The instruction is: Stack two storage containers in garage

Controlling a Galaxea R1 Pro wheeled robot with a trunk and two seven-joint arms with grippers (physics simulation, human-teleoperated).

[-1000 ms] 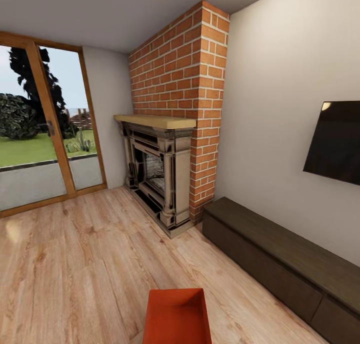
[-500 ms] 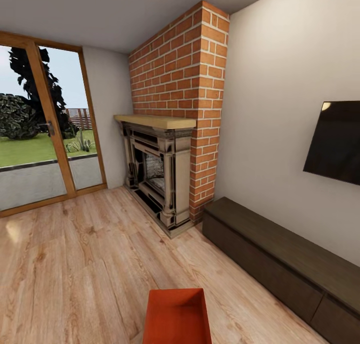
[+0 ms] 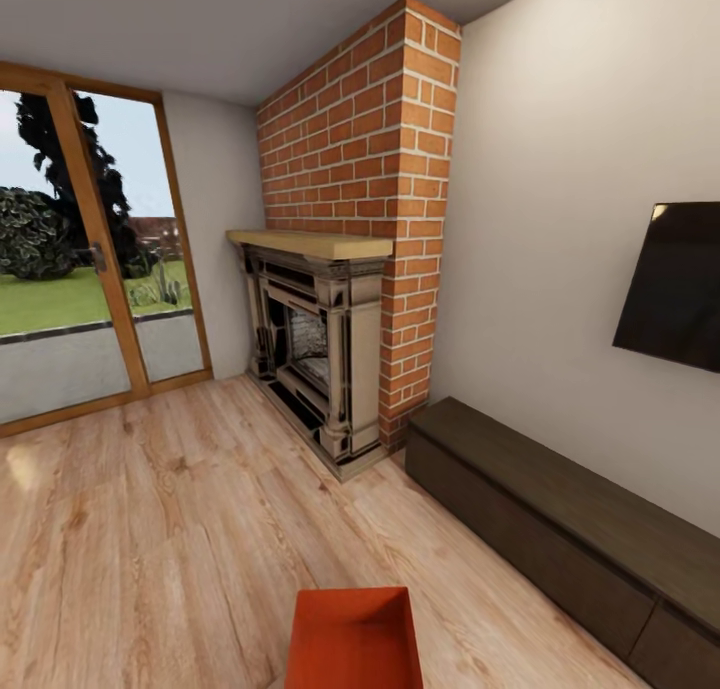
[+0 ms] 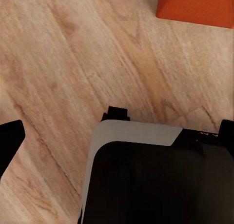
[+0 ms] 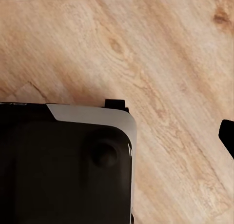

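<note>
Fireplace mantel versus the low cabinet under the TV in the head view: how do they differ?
The fireplace mantel is pale yellowish wood, set high against the brick chimney; the low cabinet is dark brown and sits on the plank floor. The mantel is short; the cabinet runs long along the wall. Both are flat-topped.

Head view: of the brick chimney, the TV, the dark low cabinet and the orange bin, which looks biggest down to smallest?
1. Brick chimney
2. Dark low cabinet
3. TV, cut off by the frame edge
4. Orange bin, also cut off, so the last two are unsure.
</note>
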